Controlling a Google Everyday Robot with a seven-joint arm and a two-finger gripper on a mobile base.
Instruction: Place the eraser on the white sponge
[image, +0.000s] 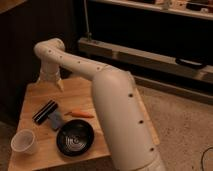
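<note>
The eraser (44, 111), a black oblong block with pale stripes, lies on the left part of the wooden table (77, 92). The white sponge (56, 120), a small pale bluish pad, lies right beside it, touching its right side. My gripper (50, 83) hangs over the table's back left, behind the eraser and clear of it. Its fingers point down, spread open and empty.
A black bowl (75, 138) sits at the table's front, just right of the sponge. A thin orange stick (80, 114) lies behind the bowl. A white paper cup (24, 143) stands at the front left corner. My arm's bulky white body (120, 115) covers the table's right side.
</note>
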